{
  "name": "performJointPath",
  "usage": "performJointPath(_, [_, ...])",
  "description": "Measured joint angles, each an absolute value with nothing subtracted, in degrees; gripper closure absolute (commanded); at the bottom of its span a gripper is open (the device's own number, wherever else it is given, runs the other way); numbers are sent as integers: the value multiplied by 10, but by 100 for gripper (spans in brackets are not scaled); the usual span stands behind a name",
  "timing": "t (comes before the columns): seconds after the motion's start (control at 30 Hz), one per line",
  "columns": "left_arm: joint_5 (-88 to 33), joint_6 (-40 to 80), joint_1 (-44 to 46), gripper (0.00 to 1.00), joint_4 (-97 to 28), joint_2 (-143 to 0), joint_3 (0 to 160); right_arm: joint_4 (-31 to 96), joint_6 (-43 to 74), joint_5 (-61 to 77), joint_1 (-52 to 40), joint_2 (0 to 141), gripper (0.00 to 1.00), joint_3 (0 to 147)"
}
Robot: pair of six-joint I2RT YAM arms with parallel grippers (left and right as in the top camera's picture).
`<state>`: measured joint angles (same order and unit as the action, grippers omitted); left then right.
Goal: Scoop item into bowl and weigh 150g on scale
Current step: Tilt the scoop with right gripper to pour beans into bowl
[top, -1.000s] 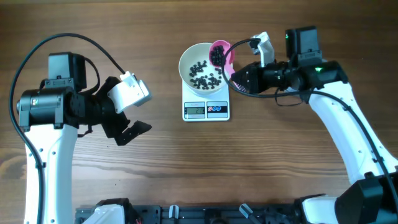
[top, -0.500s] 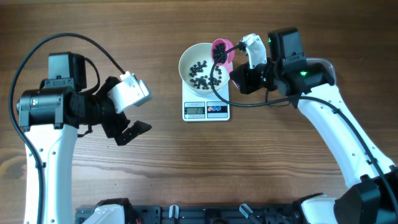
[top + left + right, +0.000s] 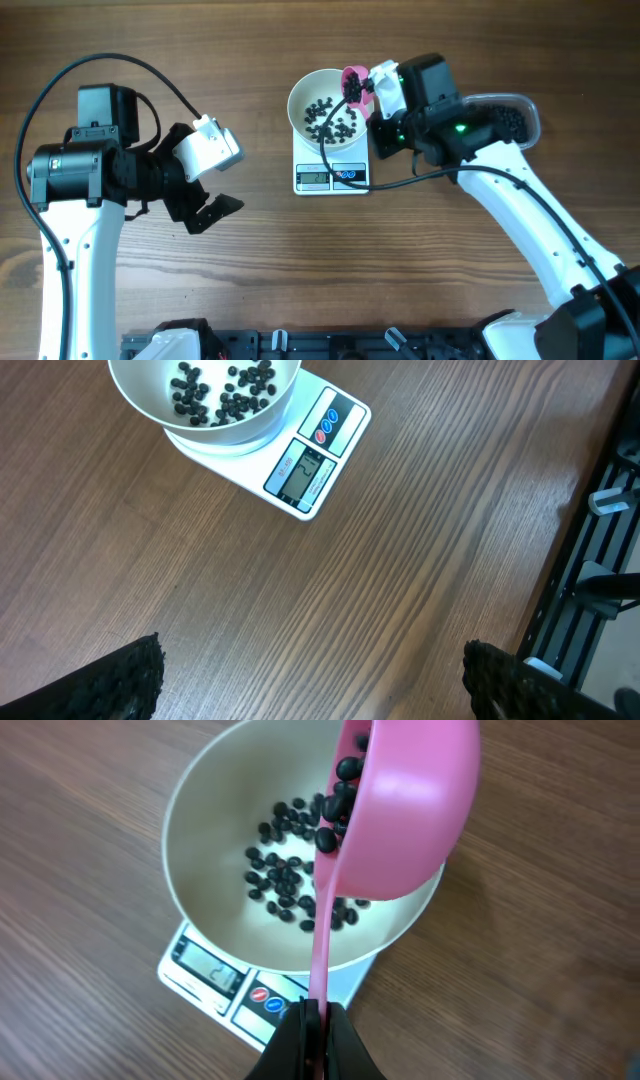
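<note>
The white bowl (image 3: 297, 96) stands on the white scale (image 3: 332, 176), with black beads (image 3: 330, 120) scattered on its bottom. My right gripper (image 3: 376, 100) is shut on the handle of a pink scoop (image 3: 354, 84). In the right wrist view the scoop (image 3: 405, 810) hangs tilted over the bowl's (image 3: 195, 835) right rim, and beads (image 3: 338, 805) sit at its lowered lip above those in the bowl. The right gripper (image 3: 315, 1020) pinches the thin handle over the scale (image 3: 215, 975). My left gripper (image 3: 200, 195) is open, far left of the scale (image 3: 305, 470), its fingertips (image 3: 130, 680) wide apart over bare wood.
A clear plastic tub (image 3: 510, 112) holding more black beads sits at the right, partly under my right arm. A black rail (image 3: 330, 345) runs along the table's front edge.
My right arm has swung left with the scoop, keeping it over the bowl's rim and tipping it. The tub on the right has come into view. The left arm has not moved.
</note>
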<state>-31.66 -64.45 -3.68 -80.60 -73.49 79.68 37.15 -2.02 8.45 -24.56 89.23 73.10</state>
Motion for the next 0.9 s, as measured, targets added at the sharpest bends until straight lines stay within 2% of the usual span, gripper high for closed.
performJointPath(0.9, [-317,-644,-37,0,-806,-735,797,370,-65,13,-270,912,96,731])
